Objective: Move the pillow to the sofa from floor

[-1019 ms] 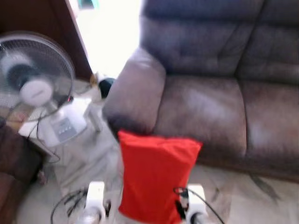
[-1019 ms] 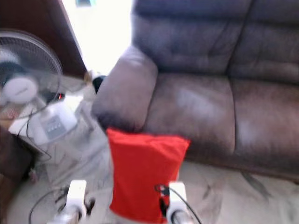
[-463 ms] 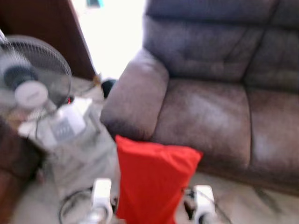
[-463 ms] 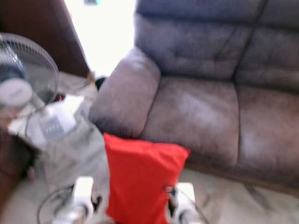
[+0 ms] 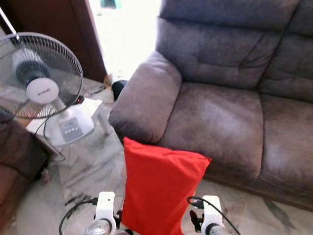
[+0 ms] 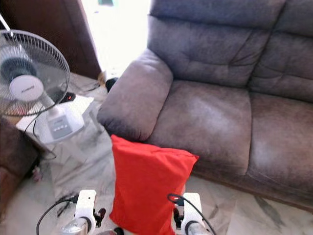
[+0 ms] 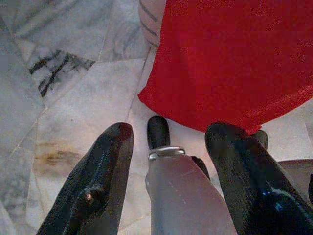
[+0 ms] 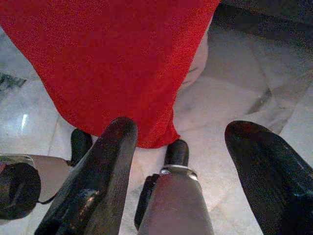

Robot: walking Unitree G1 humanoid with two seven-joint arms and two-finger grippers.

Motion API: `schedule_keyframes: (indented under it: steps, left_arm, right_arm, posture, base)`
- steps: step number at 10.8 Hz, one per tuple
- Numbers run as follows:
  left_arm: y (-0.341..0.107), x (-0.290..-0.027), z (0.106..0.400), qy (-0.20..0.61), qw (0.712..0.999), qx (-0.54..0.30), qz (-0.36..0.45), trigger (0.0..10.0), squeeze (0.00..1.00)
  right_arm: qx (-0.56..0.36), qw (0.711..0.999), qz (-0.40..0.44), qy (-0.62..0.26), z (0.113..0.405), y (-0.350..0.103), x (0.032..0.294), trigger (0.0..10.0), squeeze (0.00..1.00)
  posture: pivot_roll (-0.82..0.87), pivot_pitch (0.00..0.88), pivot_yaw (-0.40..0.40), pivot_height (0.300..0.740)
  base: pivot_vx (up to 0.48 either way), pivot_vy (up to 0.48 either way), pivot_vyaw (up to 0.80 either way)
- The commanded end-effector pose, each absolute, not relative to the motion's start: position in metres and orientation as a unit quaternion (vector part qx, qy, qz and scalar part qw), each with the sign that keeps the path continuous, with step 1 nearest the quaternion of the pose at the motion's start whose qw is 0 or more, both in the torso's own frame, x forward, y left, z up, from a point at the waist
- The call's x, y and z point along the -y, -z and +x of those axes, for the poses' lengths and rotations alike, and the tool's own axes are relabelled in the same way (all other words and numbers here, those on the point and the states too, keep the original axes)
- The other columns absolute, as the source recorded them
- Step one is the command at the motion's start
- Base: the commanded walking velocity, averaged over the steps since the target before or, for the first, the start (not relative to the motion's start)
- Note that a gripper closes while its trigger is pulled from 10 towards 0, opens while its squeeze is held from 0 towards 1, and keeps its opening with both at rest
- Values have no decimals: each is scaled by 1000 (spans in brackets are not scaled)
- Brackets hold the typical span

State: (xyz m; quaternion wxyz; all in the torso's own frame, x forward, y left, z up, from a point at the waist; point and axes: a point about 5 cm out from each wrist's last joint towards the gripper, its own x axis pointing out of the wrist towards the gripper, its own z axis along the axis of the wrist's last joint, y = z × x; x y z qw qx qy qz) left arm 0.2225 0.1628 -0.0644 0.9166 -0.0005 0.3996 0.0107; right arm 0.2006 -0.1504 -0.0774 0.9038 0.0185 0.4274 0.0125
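Approach stage, by the look of it: bright red rectangular fabric pillow (image 5: 161, 191) upright on the pale marbled stone floor (image 7: 73, 93), between the two silver arms in front of the grey-brown suede sofa (image 5: 230, 98). Lower edge seen resting on the floor in both wrist views. Top edge just below the sofa's rounded armrest (image 5: 144, 100), which sits at about 11 o'clock from the pillow; seat cushion (image 5: 215, 122) at 12 to 1 o'clock.

Left gripper (image 7: 168, 142) spread wide, fingers pointing down at the floor, pillow's bottom corner just beyond the tips and not between them. Right gripper (image 8: 183, 142) likewise wide, red fabric just past the fingertips, no pinch on it. Pillow standing between the forearms, not yet held.

Next move, judged from this: closer to the sofa front, pillow gripped and raised above seat height, carried toward 12 o'clock over the cushion, then arms parted to drop it. Squeeze to be kept even during the lift. White pedestal fan (image 5: 41, 81) at 10 o'clock, well apart, with cable on the floor.
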Motion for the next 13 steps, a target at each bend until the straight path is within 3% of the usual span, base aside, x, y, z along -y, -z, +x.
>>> schedule_keyframes:
  steps: [1, 3, 6, 7, 8, 9, 13]
  left_arm:
    - [68, -165, 216, -17, 911, -411, 1, 10000, 0]
    - [68, -166, 216, -18, 912, -410, 2, 10000, 0]
    - [59, -168, 223, -28, 938, -344, 20, 10000, 0]
    - [56, -169, 225, -47, 948, -315, 16, 10000, 0]
    - [52, -170, 226, -64, 956, -288, 6, 10000, 0]
    - [-6, -211, 282, -77, 986, -147, 27, 10000, 0]
    - [-85, -209, 324, -64, 996, 51, 34, 10000, 0]
  right_arm:
    - [-436, 900, 26, -10, 195, 81, 149, 10000, 0]
    - [-435, 900, 26, -10, 195, 80, 149, 10000, 0]
    - [-384, 922, 37, 1, 201, 74, 149, 10000, 0]
    - [-349, 936, 32, 17, 211, 67, 158, 10000, 0]
    - [-260, 964, 31, 33, 258, 30, 184, 10000, 0]
    - [-209, 977, 26, 29, 277, 11, 186, 10000, 0]
    - [-91, 995, 43, 8, 315, -37, 183, 10000, 0]
  posture:
    - [127, 194, 16, 740]
    - [125, 195, 16, 740]
    - [120, 192, 12, 740]
    - [123, 188, 12, 740]
    - [120, 179, 13, 740]
    - [120, 169, 13, 740]
    - [116, 146, 6, 740]
  base:
    - [0, 0, 0]
    - [0, 0, 0]
    - [0, 0, 0]
    - [0, 0, 0]
    - [0, 0, 0]
    - [0, 0, 0]
    - [0, 0, 0]
